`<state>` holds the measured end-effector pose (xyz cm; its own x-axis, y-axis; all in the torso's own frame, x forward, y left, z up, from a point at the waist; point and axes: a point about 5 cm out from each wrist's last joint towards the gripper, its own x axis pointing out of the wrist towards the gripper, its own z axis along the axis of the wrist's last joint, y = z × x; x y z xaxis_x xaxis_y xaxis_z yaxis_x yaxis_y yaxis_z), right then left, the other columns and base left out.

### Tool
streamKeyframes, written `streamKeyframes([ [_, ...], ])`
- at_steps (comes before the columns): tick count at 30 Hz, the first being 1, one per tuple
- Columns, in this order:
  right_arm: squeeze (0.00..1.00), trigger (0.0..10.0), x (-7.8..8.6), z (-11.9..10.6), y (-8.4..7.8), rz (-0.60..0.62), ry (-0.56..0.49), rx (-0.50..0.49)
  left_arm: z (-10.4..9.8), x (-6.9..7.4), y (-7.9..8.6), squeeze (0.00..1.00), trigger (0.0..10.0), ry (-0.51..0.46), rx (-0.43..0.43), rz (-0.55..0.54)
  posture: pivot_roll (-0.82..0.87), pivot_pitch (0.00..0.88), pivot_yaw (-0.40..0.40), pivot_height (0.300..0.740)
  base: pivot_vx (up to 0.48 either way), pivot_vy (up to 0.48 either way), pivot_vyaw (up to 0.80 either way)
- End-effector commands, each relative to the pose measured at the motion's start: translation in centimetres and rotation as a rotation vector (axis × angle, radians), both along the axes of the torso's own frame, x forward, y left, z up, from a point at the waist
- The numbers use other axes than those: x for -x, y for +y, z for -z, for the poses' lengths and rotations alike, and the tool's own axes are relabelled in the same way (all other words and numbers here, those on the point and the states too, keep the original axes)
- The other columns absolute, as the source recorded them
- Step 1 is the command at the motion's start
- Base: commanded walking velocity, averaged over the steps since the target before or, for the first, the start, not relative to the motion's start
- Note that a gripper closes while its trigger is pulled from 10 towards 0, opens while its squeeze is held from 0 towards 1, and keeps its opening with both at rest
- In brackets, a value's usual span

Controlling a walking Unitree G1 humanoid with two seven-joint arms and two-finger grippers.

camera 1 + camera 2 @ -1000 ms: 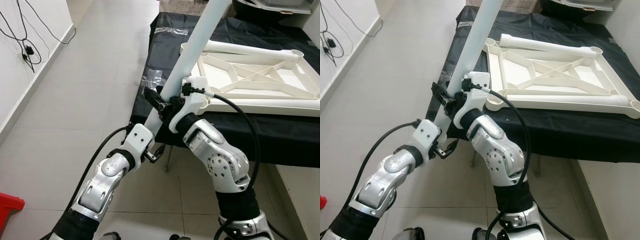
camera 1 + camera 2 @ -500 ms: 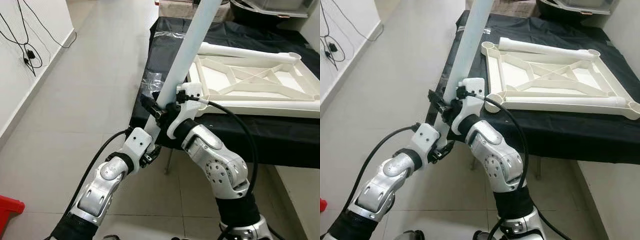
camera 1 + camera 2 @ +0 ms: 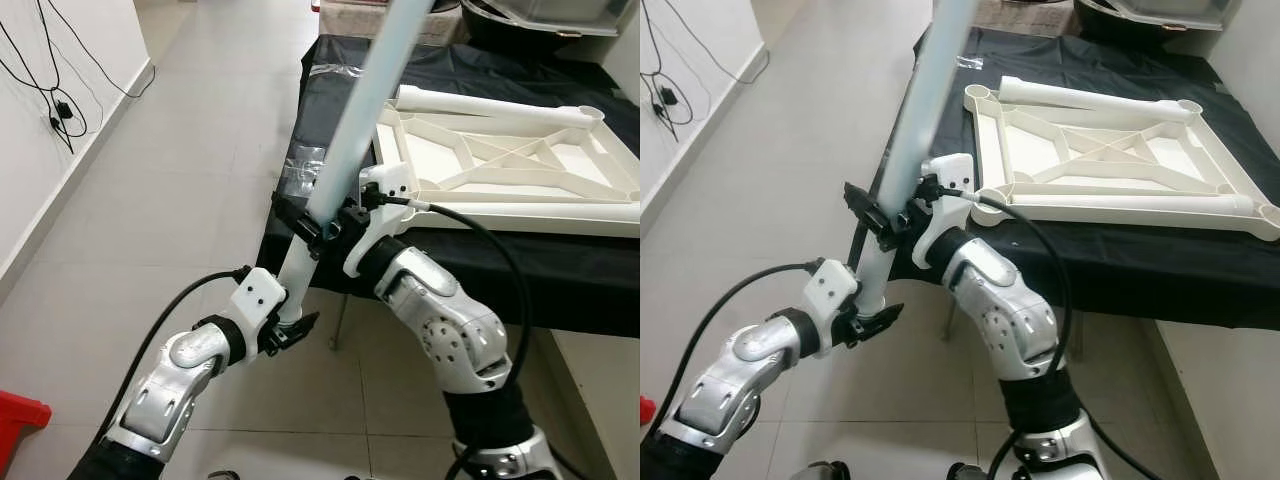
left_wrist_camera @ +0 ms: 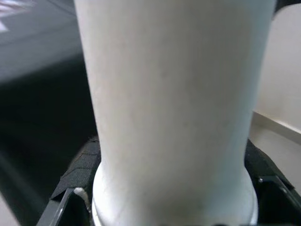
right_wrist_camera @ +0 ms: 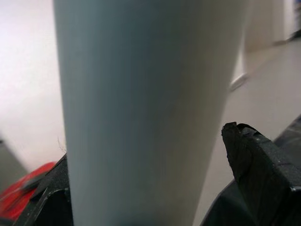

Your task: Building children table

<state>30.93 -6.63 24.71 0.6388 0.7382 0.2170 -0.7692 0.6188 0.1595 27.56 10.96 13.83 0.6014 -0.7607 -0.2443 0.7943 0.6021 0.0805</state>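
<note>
Both grippers clamp one white leg, held tilted above the floor just off the table's front-left corner: the left gripper grips its lower end, the right gripper closes round it a little higher. Upside down on the black-covered table lies the white frame, with another leg along its far edge.
</note>
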Motion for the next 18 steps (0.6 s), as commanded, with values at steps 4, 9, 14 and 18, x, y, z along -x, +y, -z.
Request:
streamKeyframes([
  [4,0.0,10.0,0.8,-0.1,-0.1,-0.276,0.048,-0.014,-1.2,3.1,-1.6,0.0,10.0,0.123,0.113,0.312,0.07,0.173,-0.036,0.74,0.0,0.0,0.0],
  [9,0.0,10.0,2.1,-0.2,-0.4,-0.471,0.041,0.014,-1.6,5.0,-1.5,0.0,10.0,0.281,0.219,0.443,0.06,0.182,-0.033,0.74,0.0,0.0,0.0],
  [14,0.0,10.0,2.9,-0.1,-0.2,-0.566,0.047,0.026,-1.3,5.7,-1.4,0.0,10.0,0.309,0.208,0.49,0.07,0.185,-0.034,0.74,0.0,0.0,0.0],
  [18,0.0,10.0,3.4,-0.1,-0.1,-0.619,0.055,0.032,-1.0,6.0,-1.2,0.0,10.0,0.328,0.198,0.497,0.06,0.187,-0.035,0.74,0.0,0.0,0.0],
])
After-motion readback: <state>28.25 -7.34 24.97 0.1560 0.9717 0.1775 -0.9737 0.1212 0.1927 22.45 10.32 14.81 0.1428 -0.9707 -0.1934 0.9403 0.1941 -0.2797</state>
